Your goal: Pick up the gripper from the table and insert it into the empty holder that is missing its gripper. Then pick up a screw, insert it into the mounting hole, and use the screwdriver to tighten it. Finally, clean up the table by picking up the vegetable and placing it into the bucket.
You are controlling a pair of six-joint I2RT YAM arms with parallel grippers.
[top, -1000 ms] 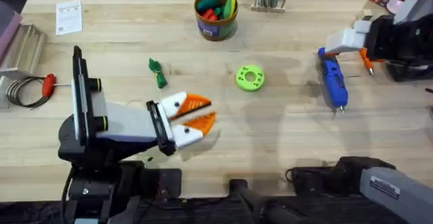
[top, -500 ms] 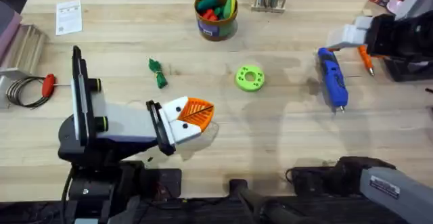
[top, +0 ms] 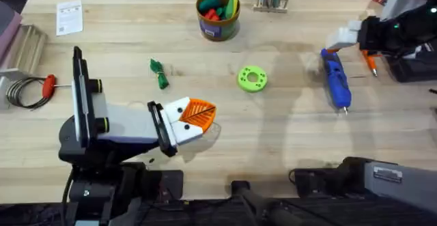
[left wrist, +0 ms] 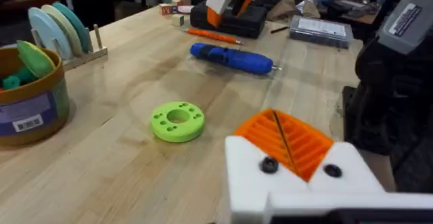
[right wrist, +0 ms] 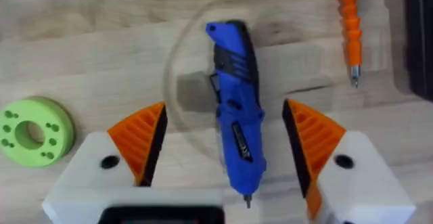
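Observation:
The blue screwdriver [top: 336,79] [right wrist: 235,116] lies on the table [top: 273,137] at the right. My right gripper [top: 336,43] [right wrist: 226,126] hovers open over its rear end, one orange pad on each side, neither touching it. My left gripper [top: 201,113] [left wrist: 284,139] is shut near the table's front left, its orange pads pressed together with nothing between them. The dark-green vegetable [top: 159,73] lies behind the left gripper. The bucket [top: 217,14] [left wrist: 30,95] stands at the back centre with toy foods inside. The loose gripper piece, the empty holder and the screw are out of view.
A round green disc [top: 252,78] [left wrist: 177,121] [right wrist: 30,130] lies mid-table. A thin orange tool [top: 369,62] [right wrist: 349,21] lies right of the screwdriver beside a black base. A red-handled tool [top: 49,85] and coiled wire sit at the far left.
My left gripper went from open to shut in place. The right gripper shifted slightly to the left, staying open over the screwdriver.

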